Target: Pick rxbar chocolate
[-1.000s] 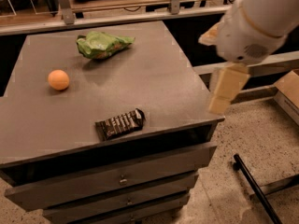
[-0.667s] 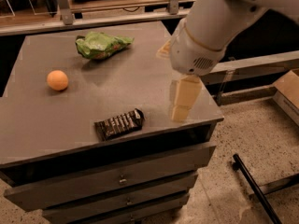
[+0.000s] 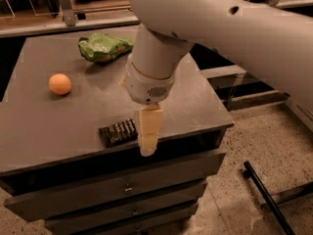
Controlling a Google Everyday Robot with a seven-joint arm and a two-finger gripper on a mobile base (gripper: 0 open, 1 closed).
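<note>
The rxbar chocolate (image 3: 118,132) is a flat dark bar with pale lettering, lying near the front edge of the grey cabinet top (image 3: 44,121). My gripper (image 3: 148,133) hangs from the white arm just above the bar's right end, covering that end. The orange ball (image 3: 59,83) sits at the left of the top. The wrinkly green snack bag (image 3: 104,47) lies at the back.
The cabinet has drawers (image 3: 122,187) below its front edge. A black bar (image 3: 266,197) lies on the speckled floor at the right. Shelving and rails run behind the cabinet.
My arm has swung left across the cabinet top, from the right edge to over the bar's right end. The bar, ball and bag have not moved.
</note>
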